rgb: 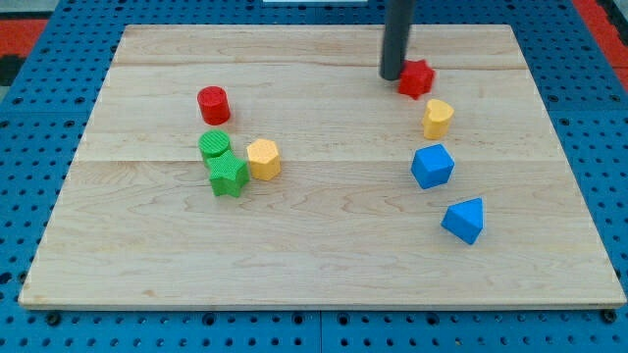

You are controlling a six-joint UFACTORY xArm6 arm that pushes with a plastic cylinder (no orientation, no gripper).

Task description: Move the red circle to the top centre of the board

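The red circle [213, 104] is a short red cylinder standing on the wooden board [324, 255], left of centre in the upper half. My tip [392, 75] is the lower end of a dark rod coming down from the view's top, well to the right of the red circle. It sits right beside a red star-shaped block [416, 78], at that block's left edge, touching or nearly so.
A green cylinder [214, 146], a green star [228, 175] and a yellow hexagon [263, 159] cluster just below the red circle. At the right, a yellow block [438, 118], a blue cube [432, 166] and a blue wedge [463, 220] run downward.
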